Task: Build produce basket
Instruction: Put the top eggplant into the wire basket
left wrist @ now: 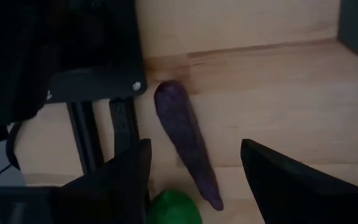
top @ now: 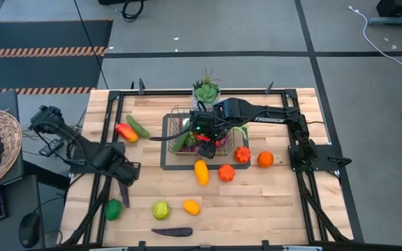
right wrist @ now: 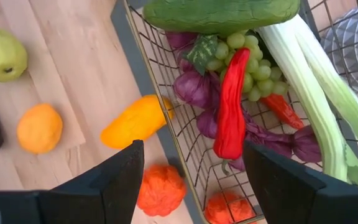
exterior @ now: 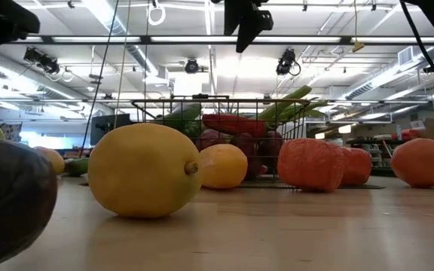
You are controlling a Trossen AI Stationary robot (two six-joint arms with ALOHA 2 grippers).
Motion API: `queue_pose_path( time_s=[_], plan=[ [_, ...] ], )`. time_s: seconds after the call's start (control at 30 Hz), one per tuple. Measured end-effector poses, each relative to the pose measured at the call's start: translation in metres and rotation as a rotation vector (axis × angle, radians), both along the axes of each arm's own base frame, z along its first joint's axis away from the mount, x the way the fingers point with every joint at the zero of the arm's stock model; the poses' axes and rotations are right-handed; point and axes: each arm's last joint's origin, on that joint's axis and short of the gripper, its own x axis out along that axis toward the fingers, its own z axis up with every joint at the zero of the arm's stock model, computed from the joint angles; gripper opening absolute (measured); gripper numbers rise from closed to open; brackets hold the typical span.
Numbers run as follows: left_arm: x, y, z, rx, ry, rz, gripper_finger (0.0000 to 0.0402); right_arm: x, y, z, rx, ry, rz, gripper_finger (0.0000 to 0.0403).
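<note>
Wire basket (top: pixel 194 136) half filled, right end effector (top: pixel 204 136) hovering over it, fingers spread and holding nothing.

Below that end effector you see a red chili (right wrist: pixel 230 106), grapes (right wrist: pixel 241 53), a leek (right wrist: pixel 316 106) and a cucumber (right wrist: pixel 219 12) already inside; its drop looks done, so your next move is probably a piece beside the basket, the purple one below your left end effector. Your left end effector (left wrist: pixel 194 186) moves wide open and empty over a purple vegetable (left wrist: pixel 185 143) on the surface (top: pixel 271 202). Basket depth is hard to judge.
</note>
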Motion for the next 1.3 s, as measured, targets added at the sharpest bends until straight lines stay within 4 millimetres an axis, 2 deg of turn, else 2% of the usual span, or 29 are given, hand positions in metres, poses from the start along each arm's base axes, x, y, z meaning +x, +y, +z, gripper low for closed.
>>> queue_pose_path(
  time_s=[0.13,0.33,0.57,0.67,0.87,1.17,1.3],
  plan=[
    [-0.003,-0.011,-0.005,0.021,0.026,0.029,0.0256,0.002,0.0,0.001,-0.007,-0.023,0.023,0.0276],
    [0.003,-0.028,-0.016,0.01,0.066,0.015,0.0256,0.004,0.0,0.001,-0.032,-0.035,0.094,0.0276],
    [0.006,-0.042,-0.031,0.037,0.154,0.006,0.0256,0.003,0.001,0.001,-0.041,-0.032,0.1,0.0276],
    [0.004,-0.042,-0.045,0.004,0.166,0.025,0.0253,0.003,0.001,0.001,-0.042,-0.029,0.104,0.0276],
    [0.001,-0.042,-0.081,-0.168,0.071,0.039,0.0239,0.002,0.001,0.001,-0.04,-0.02,0.104,0.0276],
    [-0.006,-0.036,-0.098,-0.154,0.086,0.044,0.0239,0.001,0.001,0.0,-0.034,-0.006,0.103,0.0276],
    [-0.009,-0.033,-0.112,-0.173,0.067,0.037,0.0236,0.001,0.001,0.001,-0.03,-0.008,0.085,0.0276]
  ],
)
